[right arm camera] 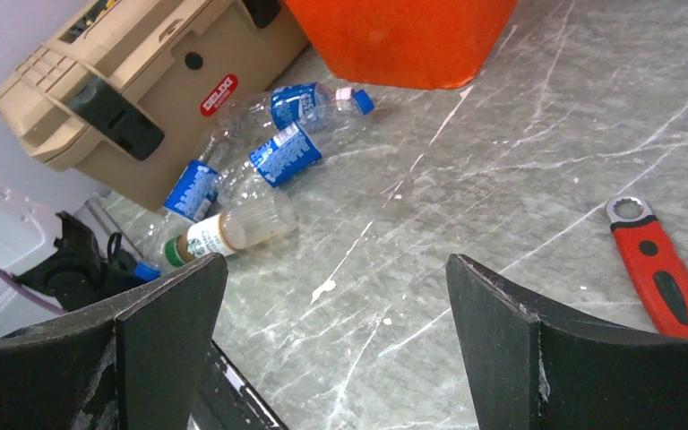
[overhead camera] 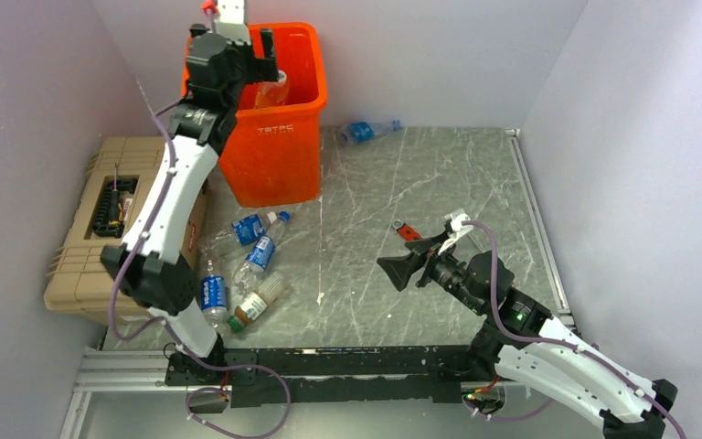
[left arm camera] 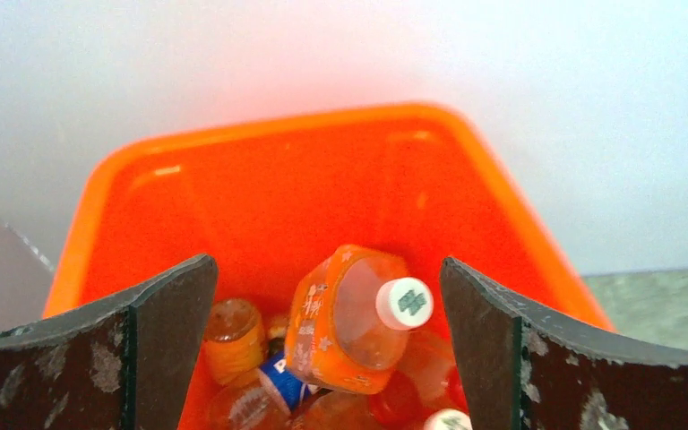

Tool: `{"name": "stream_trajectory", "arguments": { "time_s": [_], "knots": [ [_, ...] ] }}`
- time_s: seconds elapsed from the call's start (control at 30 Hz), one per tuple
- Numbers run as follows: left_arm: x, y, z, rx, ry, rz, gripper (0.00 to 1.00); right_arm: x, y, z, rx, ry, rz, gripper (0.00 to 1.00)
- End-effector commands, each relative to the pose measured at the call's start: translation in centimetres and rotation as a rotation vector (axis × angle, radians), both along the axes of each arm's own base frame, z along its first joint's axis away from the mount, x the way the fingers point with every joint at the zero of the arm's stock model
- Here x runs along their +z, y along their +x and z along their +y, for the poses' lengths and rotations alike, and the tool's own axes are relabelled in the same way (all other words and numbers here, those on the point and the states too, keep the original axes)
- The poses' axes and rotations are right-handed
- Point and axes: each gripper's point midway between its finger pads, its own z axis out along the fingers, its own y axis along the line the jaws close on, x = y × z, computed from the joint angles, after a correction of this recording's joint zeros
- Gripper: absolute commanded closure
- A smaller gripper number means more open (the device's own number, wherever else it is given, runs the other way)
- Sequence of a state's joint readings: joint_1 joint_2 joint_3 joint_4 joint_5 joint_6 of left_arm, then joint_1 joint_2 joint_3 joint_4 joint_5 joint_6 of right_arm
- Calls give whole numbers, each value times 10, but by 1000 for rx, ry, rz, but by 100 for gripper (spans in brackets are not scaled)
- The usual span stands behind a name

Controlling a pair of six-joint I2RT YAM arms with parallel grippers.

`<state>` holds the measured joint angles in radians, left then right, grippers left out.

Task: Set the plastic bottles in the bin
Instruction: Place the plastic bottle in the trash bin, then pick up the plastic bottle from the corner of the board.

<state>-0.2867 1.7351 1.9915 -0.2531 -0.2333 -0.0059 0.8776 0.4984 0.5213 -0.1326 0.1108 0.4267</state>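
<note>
Flat black jaws wide and empty, the left end effector [left arm camera: 327, 273] hangs over the tapered orange bin [left arm camera: 260, 188], where a squat orange bottle [left arm camera: 345, 313] tops the heap; the right end effector [right arm camera: 336, 269], equally wide, faces clear blue-labelled bottles [right arm camera: 282, 154] lying on the veined grey bench [right arm camera: 502, 134].

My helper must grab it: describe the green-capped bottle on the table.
Find the tall orange plastic bin at the back left of the grey marble table. In front lies a cluster of clear plastic bottles. The target bottle alone has a green cap and pale label; neighbours wear blue labels.
</note>
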Motion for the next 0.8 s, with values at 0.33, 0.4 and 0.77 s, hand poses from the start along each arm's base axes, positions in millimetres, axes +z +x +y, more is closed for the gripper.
{"name": "stream_trajectory", "arguments": {
  "time_s": [0.33, 0.4, 0.77],
  "knots": [
    [64, -225, -40, -525, -247, -84, 1, 20, 53, -35, -418, 106, 69, 5],
    [36, -250, -53, -645, -210, -32, 1, 23, 62, -36, -472, 131, 81, 5],
    [-74, -346, -77, -1004, -169, 54, 1, 9, 128, -25, -546, 386, 252, 5]
  ]
}}
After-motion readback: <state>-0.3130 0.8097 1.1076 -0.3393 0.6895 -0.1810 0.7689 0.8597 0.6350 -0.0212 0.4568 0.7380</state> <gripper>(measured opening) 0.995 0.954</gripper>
